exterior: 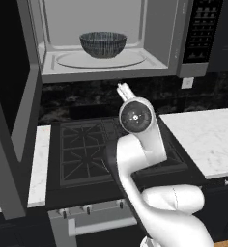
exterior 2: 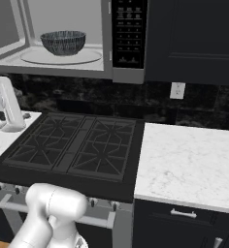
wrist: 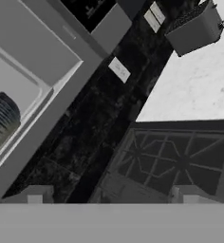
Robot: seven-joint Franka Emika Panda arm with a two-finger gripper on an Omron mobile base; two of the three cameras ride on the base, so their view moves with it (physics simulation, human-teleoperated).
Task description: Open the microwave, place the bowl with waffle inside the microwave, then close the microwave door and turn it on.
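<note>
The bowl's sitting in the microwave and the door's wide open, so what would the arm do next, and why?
Probably swing left toward the microwave door to push it shut. The bowl already rests on the turntable inside the microwave, the door stands fully open, and the gripper holds nothing, hanging over the stove.

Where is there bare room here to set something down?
The white marble counter right of the stove is bare and wide. A narrower strip lies left of the stove. The microwave cavity is crowded: the bowl occupies the turntable's middle.
</note>
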